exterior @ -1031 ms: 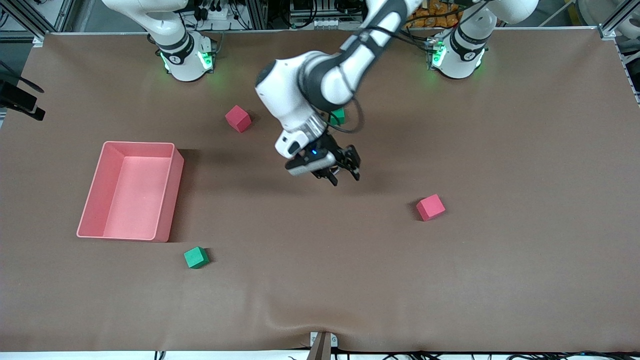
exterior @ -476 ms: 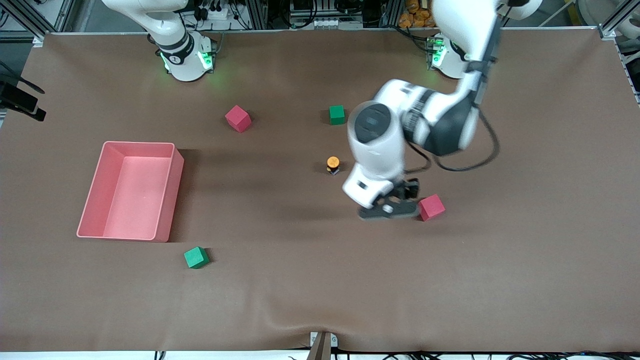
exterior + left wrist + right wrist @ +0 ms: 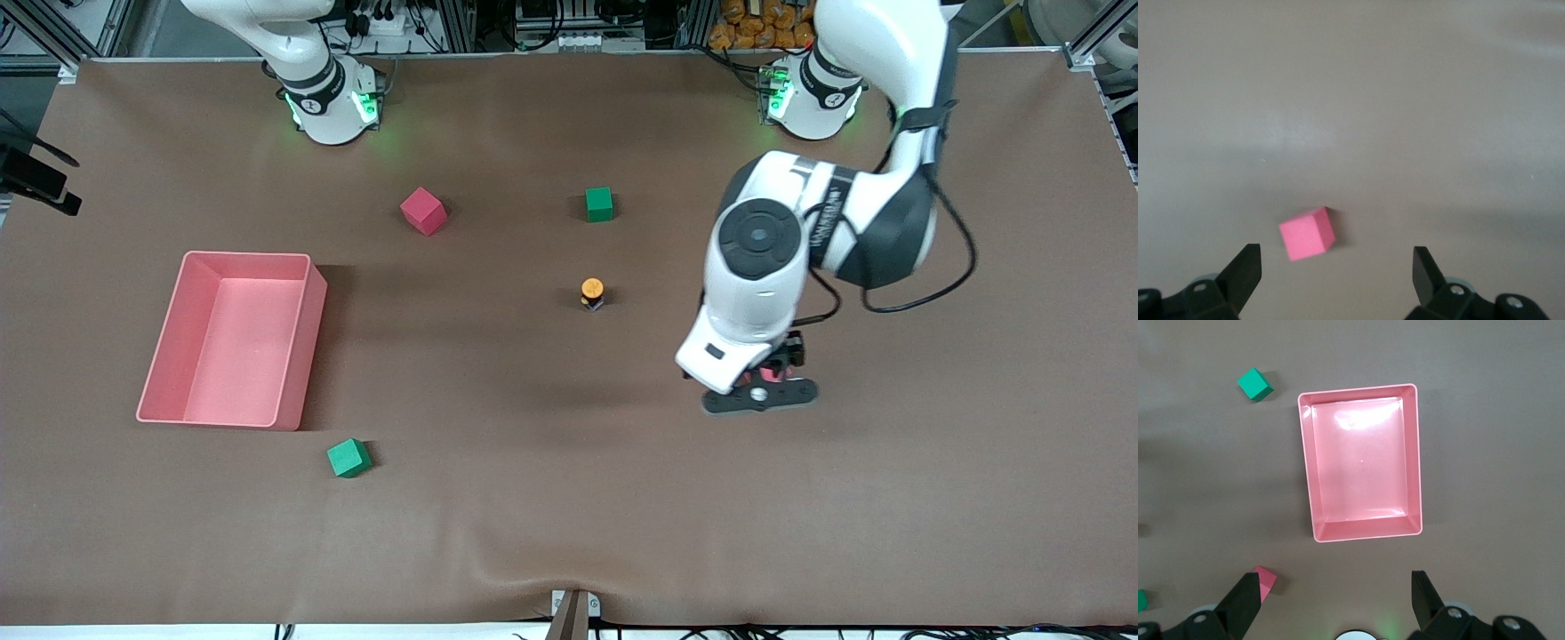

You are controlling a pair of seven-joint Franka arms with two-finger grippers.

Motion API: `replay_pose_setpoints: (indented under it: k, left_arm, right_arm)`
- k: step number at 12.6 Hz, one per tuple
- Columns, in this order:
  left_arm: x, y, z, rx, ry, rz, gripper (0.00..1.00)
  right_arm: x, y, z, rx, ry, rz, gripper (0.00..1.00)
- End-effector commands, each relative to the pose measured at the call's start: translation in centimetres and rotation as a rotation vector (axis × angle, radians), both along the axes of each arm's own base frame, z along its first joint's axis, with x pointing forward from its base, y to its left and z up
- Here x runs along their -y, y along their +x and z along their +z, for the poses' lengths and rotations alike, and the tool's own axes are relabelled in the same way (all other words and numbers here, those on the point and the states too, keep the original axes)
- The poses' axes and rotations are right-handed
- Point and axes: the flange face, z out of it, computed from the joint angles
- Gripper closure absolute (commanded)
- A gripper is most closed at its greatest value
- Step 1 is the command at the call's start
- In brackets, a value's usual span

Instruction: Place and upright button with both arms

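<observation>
The button (image 3: 592, 293) stands upright on the brown table near its middle, orange cap up, with nothing touching it. My left gripper (image 3: 763, 380) hangs open and empty over a red cube toward the left arm's end of the table. In the left wrist view that red cube (image 3: 1307, 233) lies on the table between the open fingers of the left gripper (image 3: 1337, 257), clear of both. My right gripper (image 3: 1337, 583) is open and empty, high above the pink tray (image 3: 1358, 390); the front view shows that arm's base (image 3: 329, 98) and, at its far left edge, the gripper's fingers.
The pink tray (image 3: 302, 356) sits toward the right arm's end. A red cube (image 3: 423, 211) and a green cube (image 3: 599, 204) lie nearer the bases than the button. Another green cube (image 3: 348, 458) lies nearer the front camera than the tray.
The left gripper has let go of the button, which now stands on the table. The left arm swung toward its own end of the table, over the red cube.
</observation>
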Motion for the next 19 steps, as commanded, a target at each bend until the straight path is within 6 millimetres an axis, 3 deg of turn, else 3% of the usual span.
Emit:
replay_pose_setpoints:
  k: [1,4,7,8,12,14,18,19]
  left_arm:
    - [-5.9,1.6,2.4,-0.006,-0.027,-0.021,0.00]
    - [-12.7,2.9,5.8,0.018,-0.044,-0.019,0.00]
    - [-20.1,3.9,7.3,-0.001,-0.150,-0.033,0.00]
    - [-21.5,4.0,7.6,-0.009,-0.158,-0.043,0.00]
    - [-25.9,2.7,8.6,-0.066,-0.178,-0.023,0.00]
    - [-27.3,1.8,10.3,-0.066,-0.245,-0.021,0.00]
    - [-27.4,-3.5,14.2,-0.133,-0.234,-0.010,0.00]
    - [-28.4,-5.1,15.2,-0.132,-0.227,-0.006,0.00]
  right_arm:
    - [0.0,-0.1,0.2,0.000,0.011,-0.016,0.00]
    - [0.0,-0.1,0.1,-0.002,0.011,-0.016,0.00]
    - [0.0,-0.1,0.2,0.000,0.011,-0.016,0.00]
    - [0.0,-0.1,0.1,-0.002,0.011,-0.016,0.00]
    - [0.0,-0.1,0.2,0.000,0.011,-0.016,0.00]
    - [0.0,-0.1,0.2,0.000,0.011,-0.016,0.00]
    - [-0.1,-0.1,0.2,0.000,0.010,-0.015,0.00]
    - [-0.1,-0.1,0.2,0.000,0.010,-0.015,0.00]
